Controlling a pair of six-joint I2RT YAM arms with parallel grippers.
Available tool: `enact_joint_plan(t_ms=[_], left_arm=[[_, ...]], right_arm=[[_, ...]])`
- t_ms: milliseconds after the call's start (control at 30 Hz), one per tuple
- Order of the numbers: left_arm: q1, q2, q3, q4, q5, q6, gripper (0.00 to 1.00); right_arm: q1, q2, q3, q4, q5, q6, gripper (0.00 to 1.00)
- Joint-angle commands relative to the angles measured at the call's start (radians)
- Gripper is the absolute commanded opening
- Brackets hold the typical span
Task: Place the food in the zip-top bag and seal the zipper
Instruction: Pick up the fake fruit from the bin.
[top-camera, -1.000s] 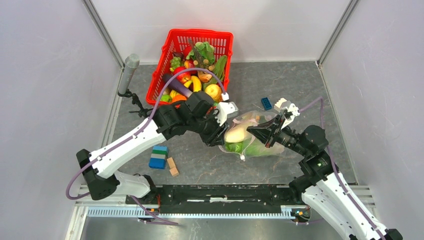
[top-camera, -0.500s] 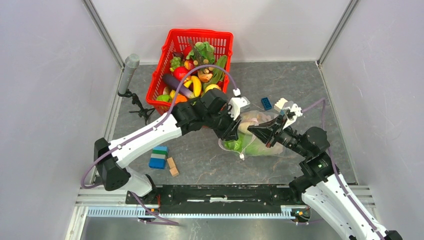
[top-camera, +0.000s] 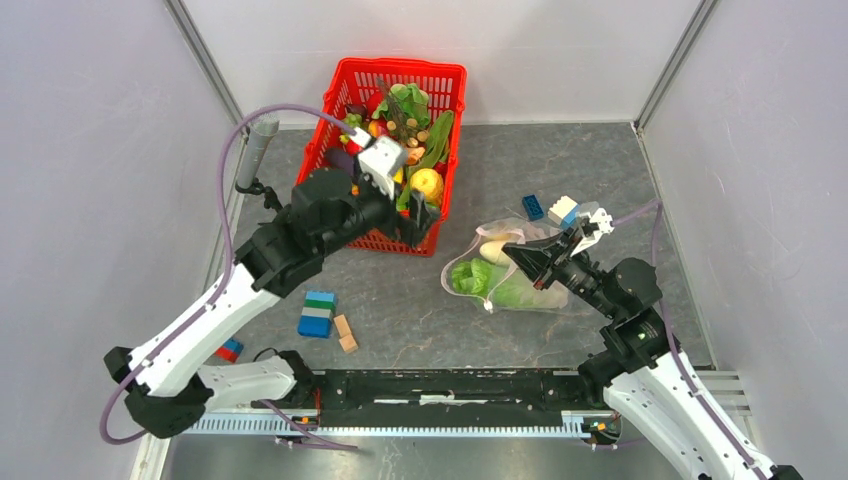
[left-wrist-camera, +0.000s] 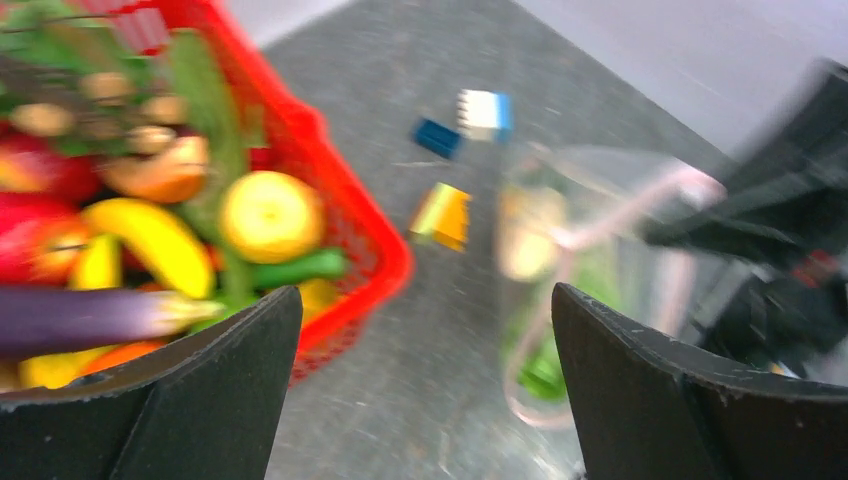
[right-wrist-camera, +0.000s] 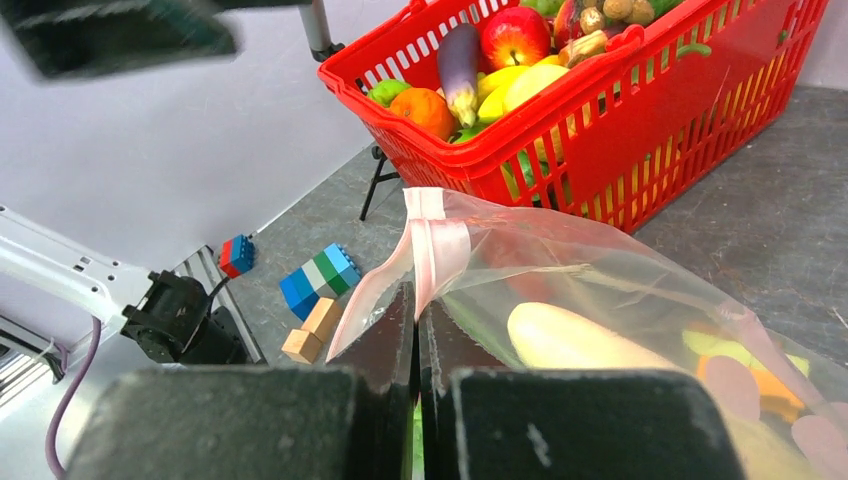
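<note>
The zip-top bag (top-camera: 515, 285) lies on the table right of centre, its mouth facing left, with a white radish (top-camera: 491, 250) and green cabbage (top-camera: 500, 292) inside. My right gripper (top-camera: 511, 253) is shut on the pink zipper (right-wrist-camera: 440, 245) strip and holds the mouth edge up; the right wrist view shows the radish (right-wrist-camera: 570, 335) behind the plastic. My left gripper (top-camera: 420, 222) hangs open and empty over the near right corner of the red basket (top-camera: 400, 66). More food fills the basket: eggplant (right-wrist-camera: 458, 60), apple (right-wrist-camera: 515, 35), orange (right-wrist-camera: 425, 108), yellow fruit (top-camera: 427, 184).
Loose blocks lie about: a dark blue block (top-camera: 532, 207) and a white-blue block (top-camera: 562, 210) behind the bag, a blue-green stack (top-camera: 318, 313) and wooden blocks (top-camera: 346, 333) at front left, a red-blue block (top-camera: 229, 350). A microphone stand (top-camera: 258, 148) stands left of the basket.
My left gripper has let go of the radish inside the bag, opened wide, and swung back left to the basket. The right gripper has kept its hold on the zipper strip.
</note>
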Motion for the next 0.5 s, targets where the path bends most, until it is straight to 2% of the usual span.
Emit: enact_joint_plan(t_ms=[0, 100, 233, 467], left_arm=[[0.165, 0.093, 0.022, 0.083, -0.107, -0.044, 1.00], [0.259, 0.135, 0.024, 0.168, -0.109, -0.129, 1.00], [0.294, 0.209, 0.005, 0.314, -0.171, -0.158, 1.00], [0.391, 0.402, 0.144, 0.396, -0.176, -0.219, 1.00]], right_arm=[[0.005, -0.005, -0.011, 0.058, 0.011, 0.017, 0.00], [0.005, -0.007, -0.018, 0.068, 0.010, 0.021, 0.00], [0.005, -0.007, -0.026, 0.078, 0.006, 0.029, 0.00], [0.005, -0.018, -0.032, 0.081, 0.005, 0.037, 0.00]])
